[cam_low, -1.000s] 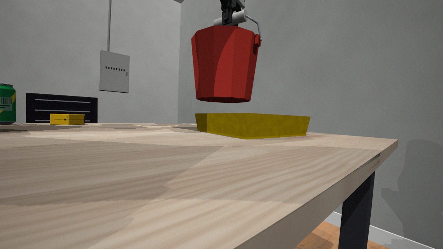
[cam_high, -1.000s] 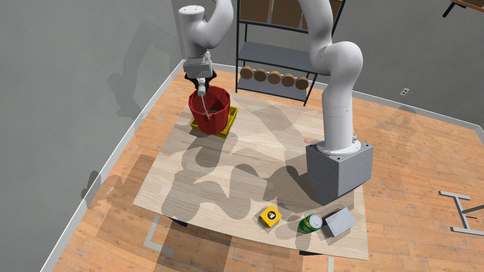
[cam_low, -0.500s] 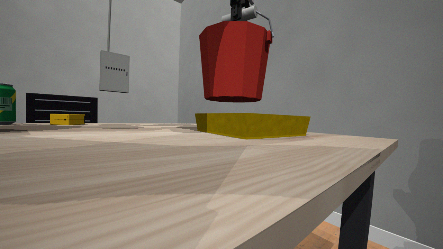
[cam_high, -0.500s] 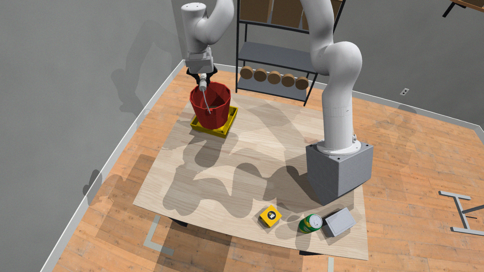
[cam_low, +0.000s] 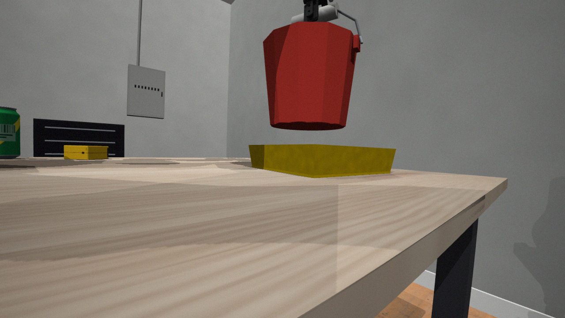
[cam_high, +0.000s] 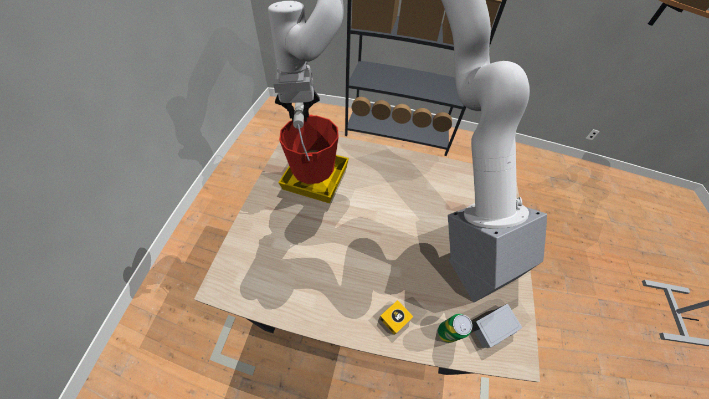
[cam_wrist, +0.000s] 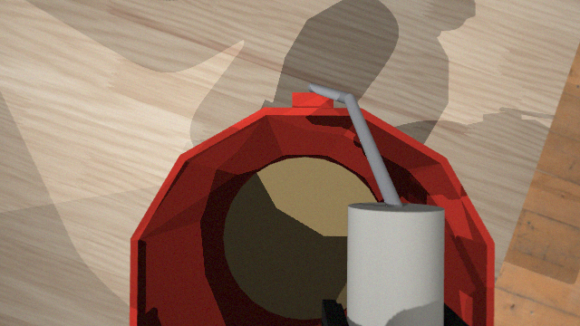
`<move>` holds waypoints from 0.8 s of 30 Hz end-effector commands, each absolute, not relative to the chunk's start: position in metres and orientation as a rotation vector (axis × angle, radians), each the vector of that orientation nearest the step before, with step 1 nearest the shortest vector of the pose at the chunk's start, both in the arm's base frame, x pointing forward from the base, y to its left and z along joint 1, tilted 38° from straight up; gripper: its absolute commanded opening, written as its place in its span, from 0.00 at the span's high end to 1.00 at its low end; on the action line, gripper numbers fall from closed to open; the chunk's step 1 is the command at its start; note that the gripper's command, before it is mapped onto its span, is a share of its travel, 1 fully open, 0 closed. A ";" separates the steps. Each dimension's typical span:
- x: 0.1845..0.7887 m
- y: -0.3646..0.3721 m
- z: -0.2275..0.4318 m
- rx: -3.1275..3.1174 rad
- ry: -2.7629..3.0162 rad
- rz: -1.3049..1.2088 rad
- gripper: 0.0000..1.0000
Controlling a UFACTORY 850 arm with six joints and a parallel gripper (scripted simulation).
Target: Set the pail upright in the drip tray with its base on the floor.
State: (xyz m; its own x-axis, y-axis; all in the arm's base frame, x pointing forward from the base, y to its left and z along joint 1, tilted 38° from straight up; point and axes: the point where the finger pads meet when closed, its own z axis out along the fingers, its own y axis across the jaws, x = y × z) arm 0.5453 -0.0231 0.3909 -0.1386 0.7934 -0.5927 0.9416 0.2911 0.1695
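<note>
A red pail (cam_high: 309,153) (cam_low: 310,75) (cam_wrist: 181,226) hangs upright from its grey wire handle. My gripper (cam_high: 298,111) (cam_low: 316,9) is shut on the handle's white cylindrical grip (cam_high: 298,119) (cam_low: 318,15) (cam_wrist: 394,254). The yellow drip tray (cam_high: 307,190) (cam_low: 323,160) sits on the table near its far left corner. The pail is over the tray, with its base a clear gap above the tray's rim in the exterior view. In the wrist view the pail hides the tray, and only the finger edges show at the bottom.
A small yellow box (cam_high: 396,316) (cam_low: 85,151), a green can (cam_high: 454,327) (cam_low: 8,132) and a grey box (cam_high: 498,325) lie at the table's near edge. The arm's grey base (cam_high: 496,247) stands on the right. A shelf rack (cam_high: 401,79) stands behind the table.
</note>
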 end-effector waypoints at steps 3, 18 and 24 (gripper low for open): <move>0.546 -0.029 0.396 1.544 1.974 -0.323 1.00; 0.546 -0.041 0.404 1.544 1.974 -0.323 1.00; 0.547 -0.044 0.406 1.544 1.974 -0.323 1.00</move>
